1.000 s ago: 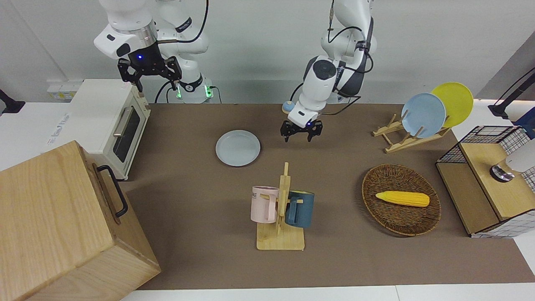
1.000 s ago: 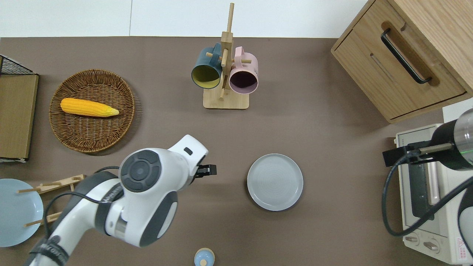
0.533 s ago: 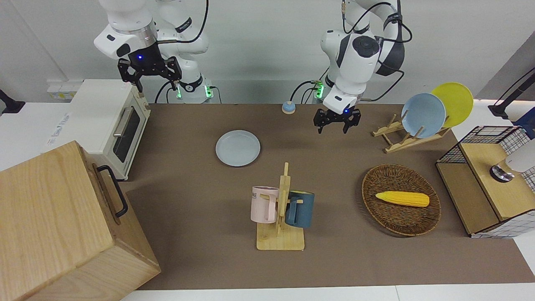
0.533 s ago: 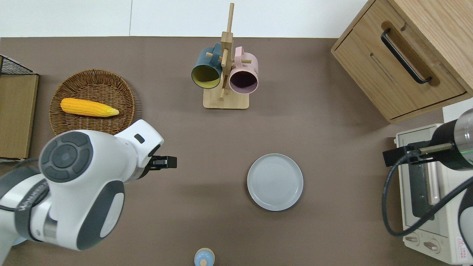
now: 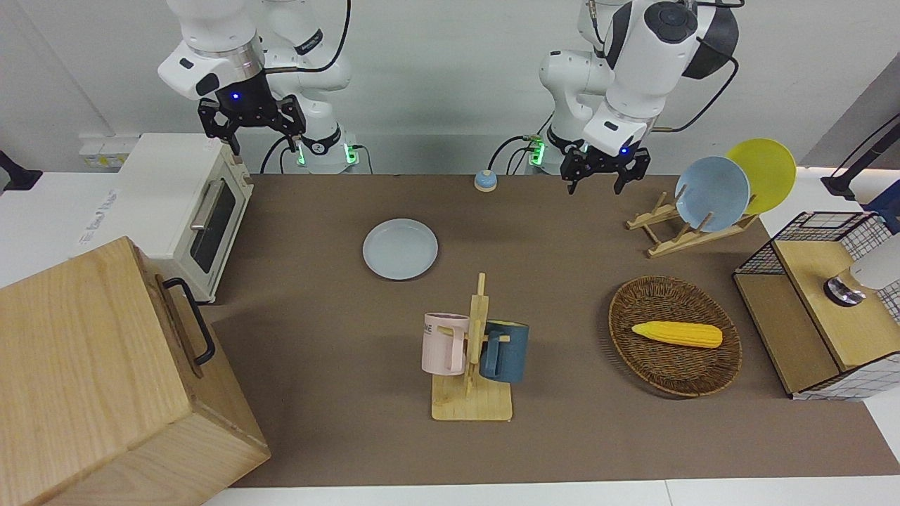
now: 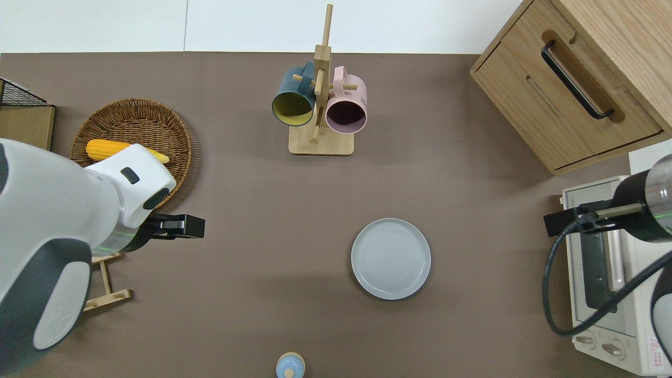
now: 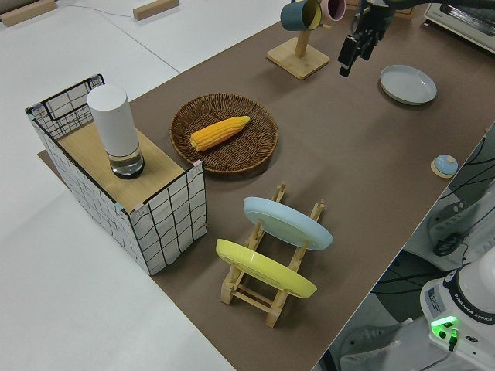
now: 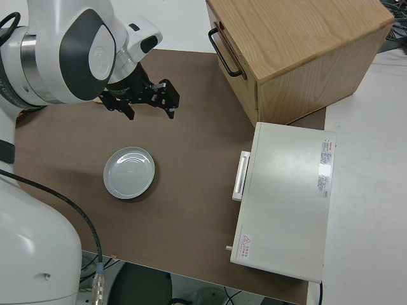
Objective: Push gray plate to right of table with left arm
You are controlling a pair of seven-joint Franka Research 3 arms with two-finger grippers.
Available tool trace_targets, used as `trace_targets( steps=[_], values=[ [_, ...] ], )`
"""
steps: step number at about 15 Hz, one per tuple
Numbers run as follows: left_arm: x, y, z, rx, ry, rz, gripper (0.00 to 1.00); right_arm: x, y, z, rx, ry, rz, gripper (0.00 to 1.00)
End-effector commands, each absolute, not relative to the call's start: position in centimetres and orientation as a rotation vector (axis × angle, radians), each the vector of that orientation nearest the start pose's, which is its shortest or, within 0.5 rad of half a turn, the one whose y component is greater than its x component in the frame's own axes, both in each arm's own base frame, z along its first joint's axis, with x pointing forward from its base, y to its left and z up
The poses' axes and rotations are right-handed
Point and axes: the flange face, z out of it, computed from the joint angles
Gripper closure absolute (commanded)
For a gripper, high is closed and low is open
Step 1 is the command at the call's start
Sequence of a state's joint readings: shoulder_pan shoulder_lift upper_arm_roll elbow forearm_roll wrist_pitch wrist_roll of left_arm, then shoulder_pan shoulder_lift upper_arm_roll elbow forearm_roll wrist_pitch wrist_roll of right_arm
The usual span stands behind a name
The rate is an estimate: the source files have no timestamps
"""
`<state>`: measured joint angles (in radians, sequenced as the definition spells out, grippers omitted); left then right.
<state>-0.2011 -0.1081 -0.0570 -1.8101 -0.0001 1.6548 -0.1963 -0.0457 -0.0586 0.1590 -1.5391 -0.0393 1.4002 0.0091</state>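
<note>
The gray plate (image 6: pixel 391 259) lies flat on the brown surface (image 6: pixel 472 173), well apart from the left gripper (image 5: pixel 605 173) and off toward the right arm's end. Nothing touches it.

The left gripper hangs raised in the air, fingers spread open, empty. In the overhead view it sits over bare surface just beside the wicker basket (image 6: pixel 173 126) with the corn cob (image 5: pixel 677 334).

Handling, as a guess: the plate looks rigid, ceramic-like, smooth and light enough to slide on the matte cover. It is probably fragile if knocked hard or run into the toaster oven (image 5: pixel 190 204). No grasp is needed. Contact should go on the low rim edge facing the left gripper, fingertips down near the surface, pushing through the plate's centre line so it does not spin away. The rim is shallow, so a high contact would likely ride over it.

Views: the overhead view gives the plate's true round outline and the open lane between it and the gripper, but most of the gripper hides under the arm's white wrist. The front view shows the gripper's height and its spread fingers. The left side view shows the dish rack (image 7: pixel 267 290) with the sky-blue plate (image 7: pixel 288 222) and yellow plate (image 7: pixel 265 268). The right side view shows the gap from plate to oven. The right gripper (image 5: pixel 252 123) is parked, fingers apart.
</note>
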Motion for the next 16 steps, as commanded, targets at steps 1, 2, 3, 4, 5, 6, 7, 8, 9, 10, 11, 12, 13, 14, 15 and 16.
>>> trace_targets(
  steps=[1,2,3,4,5,6,7,8,9,10,11,12,13,14,15,16],
  values=[
    [50.3,-11.3,61.7,-3.079,0.138,0.106,0.01,51.1,5.5,65.9,-3.189,-0.164,0.134,0.005],
    [50.3,-10.8,61.9,-3.076,0.146,0.121,0.01,51.1,5.5,65.9,-3.190,-0.164,0.134,0.005],
    [50.1,-10.4,62.6,-3.075,0.147,0.128,0.01,51.1,5.5,65.9,-3.190,-0.164,0.134,0.005],
    [49.9,-10.2,63.5,-3.075,0.141,0.133,0.01,51.1,5.5,65.9,-3.189,-0.164,0.134,0.005],
    [49.8,-9.7,64.1,-3.073,0.127,0.137,0.01,51.1,5.5,65.9,-3.190,-0.164,0.134,0.005],
    [49.9,-9.4,64.3,-3.075,0.116,0.133,0.00,51.1,5.5,65.9,-3.190,-0.164,0.134,0.005],
    [49.9,-9.1,64.3,-3.077,0.109,0.134,0.01,51.1,5.5,65.9,-3.190,-0.164,0.134,0.005],
    [50.0,-9.0,64.3,-3.078,0.097,0.132,0.01,51.1,5.5,65.9,-3.190,-0.164,0.134,0.005],
    [50.0,-8.9,64.3,-3.079,0.095,0.130,0.01,51.1,5.5,65.9,-3.190,-0.164,0.134,0.005],
    [50.0,-8.9,64.3,-3.083,0.091,0.126,0.01,51.1,5.5,65.9,-3.190,-0.164,0.134,0.005],
    [49.9,-9.1,64.4,-3.085,0.094,0.124,0.01,51.1,5.5,65.9,-3.189,-0.164,0.134,0.005],
    [49.8,-9.3,64.6,-3.089,0.099,0.118,0.01,51.1,5.5,65.9,-3.189,-0.164,0.134,0.005],
    [49.7,-9.2,64.7,-3.087,0.098,0.112,0.01,51.1,5.5,65.9,-3.190,-0.164,0.134,0.005],
    [49.7,-9.2,64.7,-3.090,0.099,0.113,0.01,51.1,5.5,65.9,-3.190,-0.164,0.134,0.005],
    [49.7,-9.0,64.7,-3.092,0.090,0.114,0.01,51.1,5.5,65.9,-3.190,-0.164,0.134,0.005],
    [49.5,-9.1,65.1,-3.095,0.092,0.105,0.01,51.1,5.5,65.9,-3.190,-0.164,0.134,0.005]
  ],
)
